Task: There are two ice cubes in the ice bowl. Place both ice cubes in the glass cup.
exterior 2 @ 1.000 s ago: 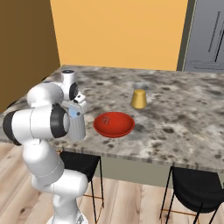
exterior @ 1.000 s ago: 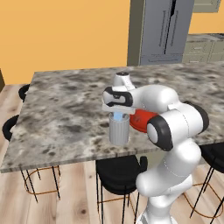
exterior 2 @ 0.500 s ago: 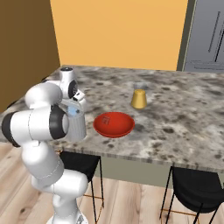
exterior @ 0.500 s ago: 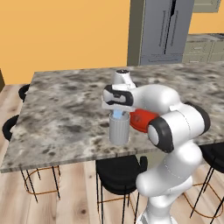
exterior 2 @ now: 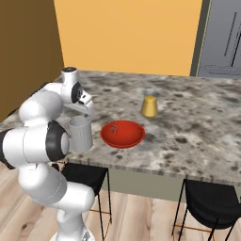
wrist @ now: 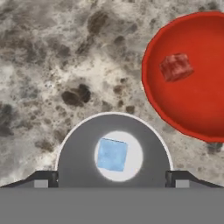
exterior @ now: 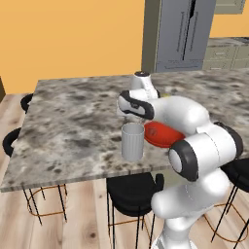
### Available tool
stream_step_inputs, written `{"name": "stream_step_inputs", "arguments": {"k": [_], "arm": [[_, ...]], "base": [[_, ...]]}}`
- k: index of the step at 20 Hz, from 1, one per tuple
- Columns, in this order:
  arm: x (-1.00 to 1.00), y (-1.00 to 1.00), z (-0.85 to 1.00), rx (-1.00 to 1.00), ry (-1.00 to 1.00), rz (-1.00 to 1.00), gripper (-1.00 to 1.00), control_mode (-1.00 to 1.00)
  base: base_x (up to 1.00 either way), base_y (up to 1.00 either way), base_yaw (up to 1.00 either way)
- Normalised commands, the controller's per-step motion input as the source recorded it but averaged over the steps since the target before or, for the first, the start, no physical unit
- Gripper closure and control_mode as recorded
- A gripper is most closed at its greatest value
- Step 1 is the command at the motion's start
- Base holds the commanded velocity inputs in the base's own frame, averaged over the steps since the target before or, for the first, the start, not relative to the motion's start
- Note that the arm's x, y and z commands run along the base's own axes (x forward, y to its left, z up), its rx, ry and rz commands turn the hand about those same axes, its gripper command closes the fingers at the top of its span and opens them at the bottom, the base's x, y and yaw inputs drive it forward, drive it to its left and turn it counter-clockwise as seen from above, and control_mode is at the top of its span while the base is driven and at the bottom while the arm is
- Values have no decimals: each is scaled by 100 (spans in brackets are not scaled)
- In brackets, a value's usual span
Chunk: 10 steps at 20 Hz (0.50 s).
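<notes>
The glass cup (exterior: pixel 132 142) (exterior 2: pixel 81 134), grey and ribbed, stands near the counter's front edge. Looking straight down in the hand view, one pale blue ice cube (wrist: pixel 112 155) lies on the bottom of the cup (wrist: pixel 74 148). My gripper (exterior: pixel 132 118) (exterior 2: pixel 85 111) (wrist: pixel 112 178) hovers just above the cup's mouth, open, nothing between its fingers. The red ice bowl (exterior: pixel 163 135) (exterior 2: pixel 123 134) (wrist: pixel 197 109) sits right beside the cup. In it lies the other ice cube (wrist: pixel 176 67), tinted red by the bowl.
A small golden-yellow cup-shaped thing (exterior 2: pixel 149 106) stands behind the bowl. Black stools (exterior: pixel 133 192) (exterior 2: pixel 207 202) sit under the counter's front edge. A grey fridge (exterior: pixel 182 34) stands behind the marble counter (exterior: pixel 73 126).
My gripper, shut over the cup before, has opened, and the ice cube it held now lies inside the cup. The arm has moved up from the cup.
</notes>
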Motion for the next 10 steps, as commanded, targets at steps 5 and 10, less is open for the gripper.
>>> {"name": "stream_step_inputs", "arguments": {"k": [5, 10], "arm": [[-89, -100, 0, 3, -1, 10, -100, -100], [-12, -98, 1, 16, 0, -2, -100, -100]], "base": [[0, 0, 0], [0, 0, 0]]}}
